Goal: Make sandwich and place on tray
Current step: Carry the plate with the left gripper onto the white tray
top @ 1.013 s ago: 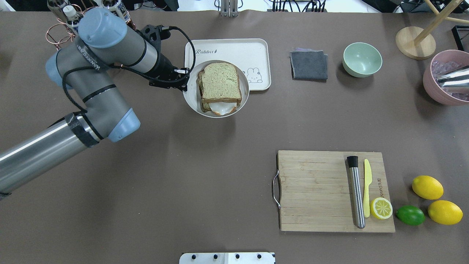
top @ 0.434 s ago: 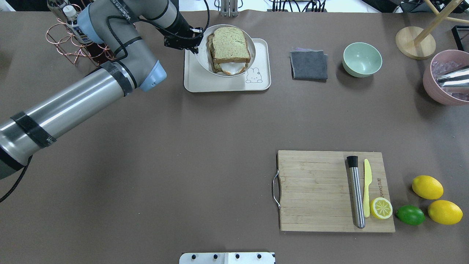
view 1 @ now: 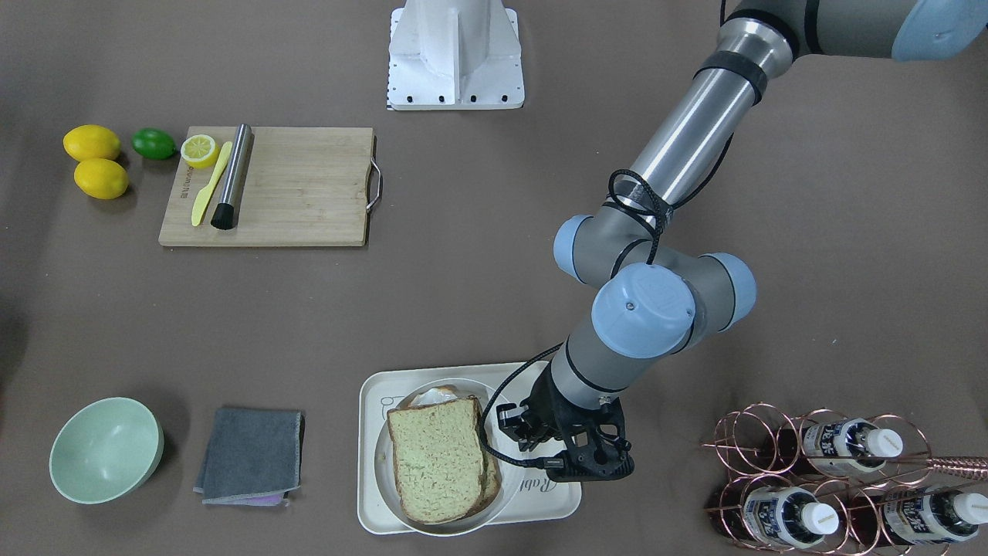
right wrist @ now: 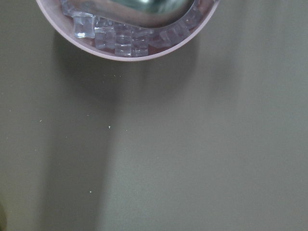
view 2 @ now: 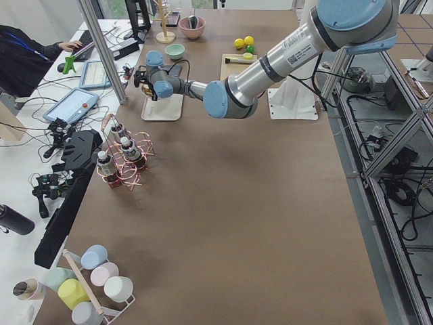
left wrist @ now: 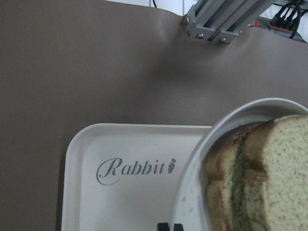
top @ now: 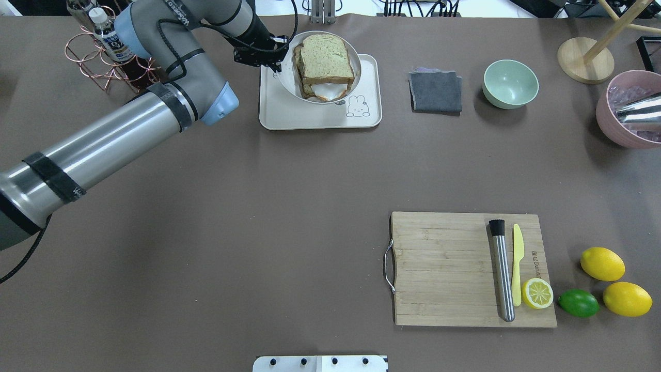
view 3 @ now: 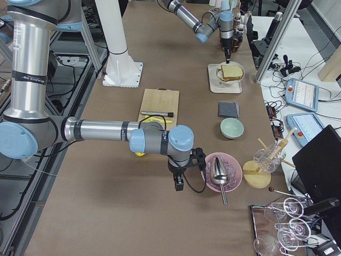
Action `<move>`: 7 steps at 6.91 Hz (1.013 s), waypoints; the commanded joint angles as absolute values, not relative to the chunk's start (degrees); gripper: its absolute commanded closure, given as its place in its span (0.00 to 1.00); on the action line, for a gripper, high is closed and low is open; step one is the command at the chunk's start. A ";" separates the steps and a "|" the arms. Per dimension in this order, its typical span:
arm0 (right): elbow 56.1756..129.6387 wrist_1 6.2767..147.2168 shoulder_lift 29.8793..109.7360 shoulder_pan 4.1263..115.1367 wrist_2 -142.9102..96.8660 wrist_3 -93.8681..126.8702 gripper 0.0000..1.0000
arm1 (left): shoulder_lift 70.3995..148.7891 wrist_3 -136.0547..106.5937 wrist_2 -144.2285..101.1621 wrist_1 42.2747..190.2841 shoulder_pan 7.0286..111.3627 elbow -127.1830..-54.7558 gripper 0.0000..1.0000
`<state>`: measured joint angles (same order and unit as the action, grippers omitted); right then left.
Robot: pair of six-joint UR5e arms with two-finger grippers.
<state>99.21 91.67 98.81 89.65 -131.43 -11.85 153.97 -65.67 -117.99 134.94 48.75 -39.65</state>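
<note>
Brown desk (top: pixel 258 206): left hand (top: pixel 278 53) clamped on the plate (top: pixel 290 82) rim, sandwich (top: pixel 326 58) aboard, over the tray (top: pixel 310 117); right hand (view 3: pixel 179 186), empty, open or shut can't tell.

My tubes (top: pixel 103 139): silver, black tape bands.
My joints (view 1: pixel 644 309): grey, pale-blue caps.
My cable (view 1: pixel 641 197): black, looped outside.
My left pincer (top: pixel 278 61): black.
My base (view 1: pixel 455 54): white, screwed.

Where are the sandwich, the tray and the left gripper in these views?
sandwich (top: pixel 327 58), overhead view, middle of the top bread slice.
tray (top: pixel 304 116), overhead view, bare floor near its front rim.
left gripper (top: pixel 278 58), overhead view, between its fingertips, at the plate (top: pixel 298 93) rim.
</note>
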 commanded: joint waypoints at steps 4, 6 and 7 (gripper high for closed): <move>98.44 91.67 98.61 89.65 -131.48 -11.78 0.00 | 152.50 -63.91 -114.61 135.88 47.55 -39.73 1.00; 98.44 91.67 98.61 89.65 -131.48 -11.78 0.00 | 151.35 -62.67 -114.52 135.97 47.46 -40.42 0.01; 98.44 91.67 98.61 89.65 -131.48 -11.78 0.00 | 150.48 -62.23 -114.52 135.97 47.55 -42.00 0.01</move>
